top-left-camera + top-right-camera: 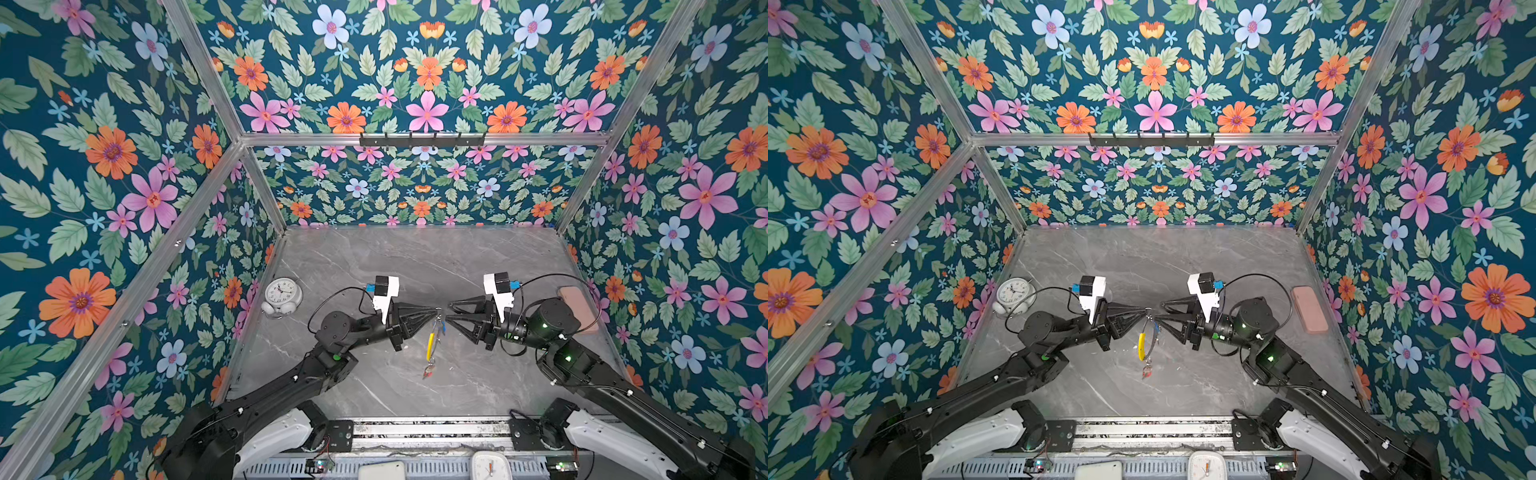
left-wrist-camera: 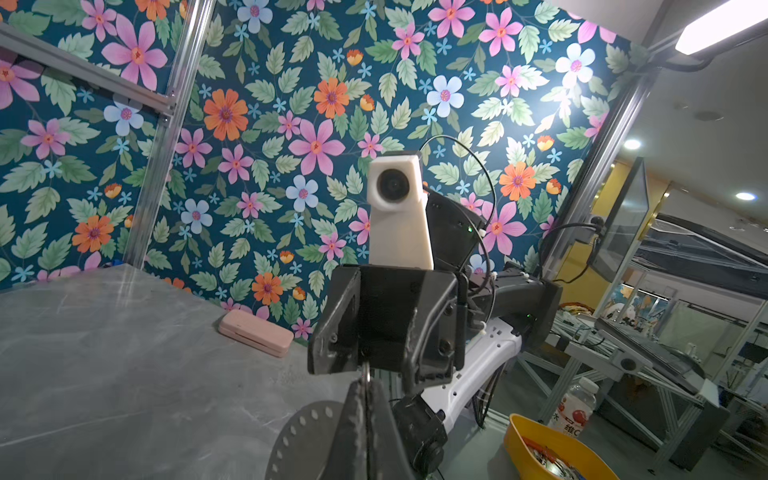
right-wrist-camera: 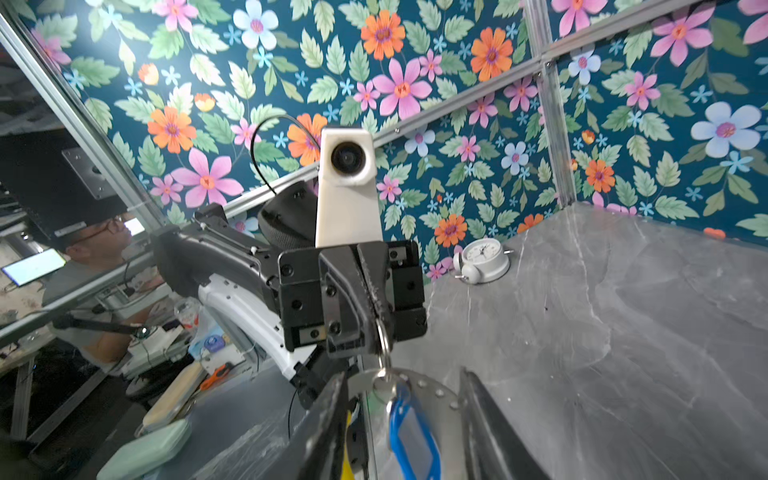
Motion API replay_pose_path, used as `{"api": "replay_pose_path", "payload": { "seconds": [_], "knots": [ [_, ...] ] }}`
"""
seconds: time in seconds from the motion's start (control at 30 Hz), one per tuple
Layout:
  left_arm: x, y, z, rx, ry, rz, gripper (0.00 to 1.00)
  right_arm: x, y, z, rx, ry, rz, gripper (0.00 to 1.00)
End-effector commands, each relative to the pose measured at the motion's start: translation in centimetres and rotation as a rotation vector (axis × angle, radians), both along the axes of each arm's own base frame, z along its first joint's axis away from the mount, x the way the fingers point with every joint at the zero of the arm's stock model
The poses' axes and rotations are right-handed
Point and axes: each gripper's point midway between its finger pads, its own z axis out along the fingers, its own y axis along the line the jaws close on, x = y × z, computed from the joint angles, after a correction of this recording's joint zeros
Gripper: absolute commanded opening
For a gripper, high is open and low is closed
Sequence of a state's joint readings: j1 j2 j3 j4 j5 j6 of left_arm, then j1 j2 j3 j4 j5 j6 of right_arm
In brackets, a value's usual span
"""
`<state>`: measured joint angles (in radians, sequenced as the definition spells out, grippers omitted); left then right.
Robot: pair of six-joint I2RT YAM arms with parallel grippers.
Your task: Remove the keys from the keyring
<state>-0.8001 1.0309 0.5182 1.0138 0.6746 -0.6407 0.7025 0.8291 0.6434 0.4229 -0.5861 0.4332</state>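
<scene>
Two grippers meet tip to tip above the middle of the counter (image 1: 374, 266). The left gripper (image 1: 436, 310) is clamped on the top of the keyring (image 1: 431, 347), which hangs below it carrying the blue-tagged key (image 3: 411, 440) and the red-tagged key (image 1: 427, 370). The jaws of the right gripper (image 1: 448, 314) stand apart astride it.

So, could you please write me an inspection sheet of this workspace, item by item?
Surface: grey marble-look tabletop; no spill seen.
Job's things: keyring hangs from the left tool; blue-tagged key and red-tagged key are both on it.
Clutter: white alarm clock by the left wall; pink case by the right wall.
Grippers: left tool shut on a small ring of the keyring; right tool open, one finger on each side of the hoop.
Cables: a black cable loops at each wrist camera, apart from the keyring.
Surroundings: floral walls, aluminium frame; nothing seen in the way.
</scene>
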Motion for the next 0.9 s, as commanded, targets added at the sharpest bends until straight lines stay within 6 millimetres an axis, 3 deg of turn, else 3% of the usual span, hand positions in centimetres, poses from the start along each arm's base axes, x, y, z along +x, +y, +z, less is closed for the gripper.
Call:
{"api": "replay_pose_path", "payload": {
  "seconds": [0.0, 0.23, 0.5, 0.87],
  "knots": [
    [-0.6, 0.8, 2.7, -0.117, -0.057, -0.008, 0.0, 0.2, -0.4, 2.6, 0.104, -0.017, -0.02, 0.45],
    [-0.2, 0.4, 2.6, -0.129, -0.045, -0.018, 0.0, -0.2, 0.8, 2.4, 0.089, 0.003, 0.045, 0.41],
    [0.2, 0.5, 2.3, -0.126, -0.029, 0.002, 0.0, -0.6, 1.0, 2.6, 0.085, 0.0, 0.07, 0.23],
    [0.7, 0.1, 2.2, -0.12, -0.02, 0.009, 0.0, -0.8, 1.0, 2.7, 0.08, -0.003, 0.08, 0.08]
  ]
}}
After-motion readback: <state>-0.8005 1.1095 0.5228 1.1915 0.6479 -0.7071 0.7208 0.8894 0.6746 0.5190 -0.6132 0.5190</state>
